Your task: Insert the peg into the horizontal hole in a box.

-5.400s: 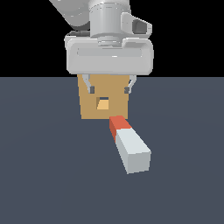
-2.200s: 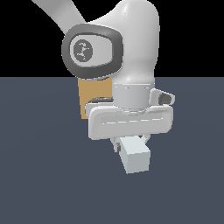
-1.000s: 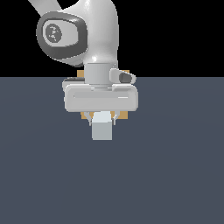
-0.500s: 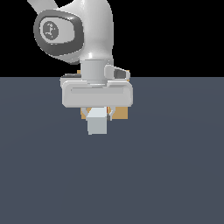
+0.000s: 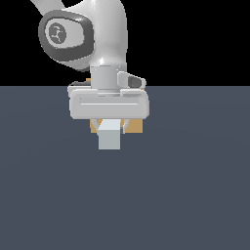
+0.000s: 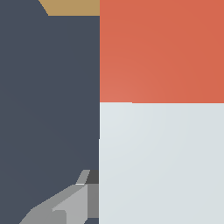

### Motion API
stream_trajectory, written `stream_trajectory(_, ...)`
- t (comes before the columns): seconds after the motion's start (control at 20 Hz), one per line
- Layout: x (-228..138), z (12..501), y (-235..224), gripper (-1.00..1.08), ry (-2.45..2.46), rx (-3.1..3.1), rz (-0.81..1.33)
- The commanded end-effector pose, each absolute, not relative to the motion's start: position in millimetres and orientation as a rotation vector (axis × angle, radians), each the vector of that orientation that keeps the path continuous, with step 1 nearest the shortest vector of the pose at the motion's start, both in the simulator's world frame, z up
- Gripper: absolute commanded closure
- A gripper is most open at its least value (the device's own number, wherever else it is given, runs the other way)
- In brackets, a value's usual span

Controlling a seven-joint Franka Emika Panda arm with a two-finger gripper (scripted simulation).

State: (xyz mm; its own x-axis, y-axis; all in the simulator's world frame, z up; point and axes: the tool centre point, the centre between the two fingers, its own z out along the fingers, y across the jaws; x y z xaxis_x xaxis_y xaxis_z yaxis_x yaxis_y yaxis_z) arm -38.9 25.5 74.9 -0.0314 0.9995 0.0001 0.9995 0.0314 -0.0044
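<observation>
exterior view: pincer point(image 5: 110, 128) clamped on peg point(image 5: 109, 135), lifted off tabletop point(image 5: 195, 185), aimed at box point(image 5: 134, 126); hole hidden, insertion apparently still left.

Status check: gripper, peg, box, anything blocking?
Gripper shut on peg, red end toward box. Hole hidden behind the hand, insertion not confirmed. Nothing seen in the way.
</observation>
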Motion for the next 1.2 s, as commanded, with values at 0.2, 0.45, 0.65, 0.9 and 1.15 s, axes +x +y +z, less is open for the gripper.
stream_trajectory(0.2, -38.7, 76.5, 39.2, 1.08, -2.256, -2.186, 0.001)
stream_trajectory(0.45, -40.2, 77.3, 71.3, 1.08, -2.256, -2.186, -0.001)
stream_trajectory(0.65, -41.3, 77.8, 106.1, 1.08, -2.257, -2.187, -0.003)
stream_trajectory(0.9, -41.3, 78.6, 135.0, 1.08, -2.257, -2.188, -0.005)
stream_trajectory(1.15, -41.0, 78.9, 144.9, 1.08, -2.258, -2.188, -0.005)
